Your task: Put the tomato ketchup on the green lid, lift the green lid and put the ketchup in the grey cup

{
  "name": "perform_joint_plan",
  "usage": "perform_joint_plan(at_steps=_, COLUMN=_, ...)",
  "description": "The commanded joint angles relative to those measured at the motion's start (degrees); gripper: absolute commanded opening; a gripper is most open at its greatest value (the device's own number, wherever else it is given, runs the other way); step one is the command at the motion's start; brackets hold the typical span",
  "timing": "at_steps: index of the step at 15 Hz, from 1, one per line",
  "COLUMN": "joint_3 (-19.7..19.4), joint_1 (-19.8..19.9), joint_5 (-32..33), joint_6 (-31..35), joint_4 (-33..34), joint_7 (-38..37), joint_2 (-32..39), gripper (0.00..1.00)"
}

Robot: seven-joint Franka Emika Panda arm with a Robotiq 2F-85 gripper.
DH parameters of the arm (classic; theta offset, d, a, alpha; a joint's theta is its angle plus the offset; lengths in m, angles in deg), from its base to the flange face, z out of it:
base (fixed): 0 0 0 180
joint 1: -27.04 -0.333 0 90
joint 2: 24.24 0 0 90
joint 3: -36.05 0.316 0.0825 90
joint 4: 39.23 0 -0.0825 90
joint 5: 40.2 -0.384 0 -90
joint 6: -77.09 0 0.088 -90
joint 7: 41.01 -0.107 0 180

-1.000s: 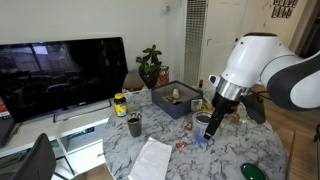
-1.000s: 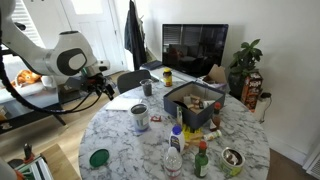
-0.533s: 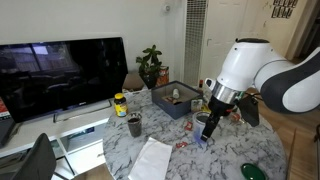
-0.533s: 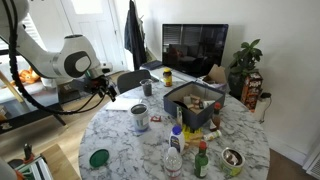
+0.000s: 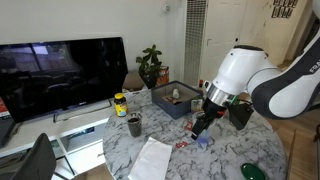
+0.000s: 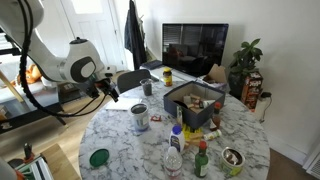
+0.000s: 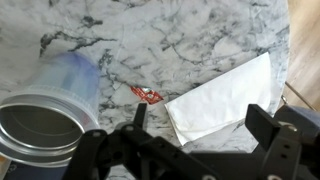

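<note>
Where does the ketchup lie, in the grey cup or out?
Out. The tomato ketchup lies on the table, between the grey cup and a white napkin.

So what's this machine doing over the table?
A robot arm's gripper hangs open over the marble table, holding nothing. Right below it lies the tiny red ketchup packet, between the grey cup and a white napkin. The green lid sits apart near the table's edge and looks bare, so nothing is picked up yet.
</note>
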Motion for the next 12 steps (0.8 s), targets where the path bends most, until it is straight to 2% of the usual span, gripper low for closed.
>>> perform_joint_plan(at_steps=1, joint_3=-3.01, joint_1=-1.14, joint_5=2.18, joint_6=6.2, joint_4=3.54, joint_7=-6.81, joint_2=8.85, gripper=1.0)
perform_joint_plan(at_steps=5, joint_3=-9.16, joint_1=-5.45, joint_5=1.98, joint_6=9.13, joint_4=6.97, joint_7=-9.74, joint_2=15.58, gripper=1.0)
perform_joint_plan(at_steps=10, joint_3=-11.82, joint_1=-9.57, joint_5=0.4, joint_6=10.36, joint_4=12.03, joint_7=-11.52, joint_2=22.91, gripper=1.0)
perform_joint_plan(at_steps=11, joint_3=-12.63, joint_1=-11.48, joint_5=-4.06, joint_6=10.23, joint_4=12.85, joint_7=-7.96, joint_2=24.04, gripper=1.0)
perform_joint_plan(at_steps=12, joint_3=-13.76, joint_1=-12.91, joint_5=-4.78, joint_6=10.34, joint_4=13.62, joint_7=-8.1, joint_2=25.04, gripper=0.99)
